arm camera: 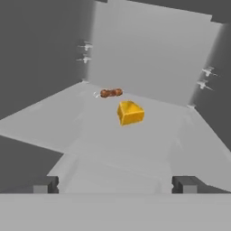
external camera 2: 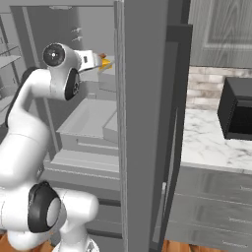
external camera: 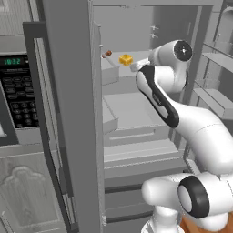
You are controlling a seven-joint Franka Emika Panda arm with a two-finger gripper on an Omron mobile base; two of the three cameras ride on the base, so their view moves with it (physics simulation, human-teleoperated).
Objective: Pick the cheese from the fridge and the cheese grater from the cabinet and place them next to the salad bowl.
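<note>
My end effector (arm camera: 115,184) is spread wide and empty inside the fridge (external camera: 136,27), short of the cheese (arm camera: 130,112) at mid-frame on the shelf, so I judge nothing is fetched yet and the grater is still to come.

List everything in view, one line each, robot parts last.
cheese: 1, yellow-orange, on the fridge shelf ahead of the gripper
brown sausage-like item: 1, reddish-brown, on the same shelf behind the cheese
fridge: 1, grey, open, pale interior
microwave: 1, black panel, left of the fridge
dark box appliance: 1, black, on the marble counter
marble counter: 1, white
arm: 1, white, reaching into the fridge
gripper: 1, dark tips apart, short of the cheese
</note>
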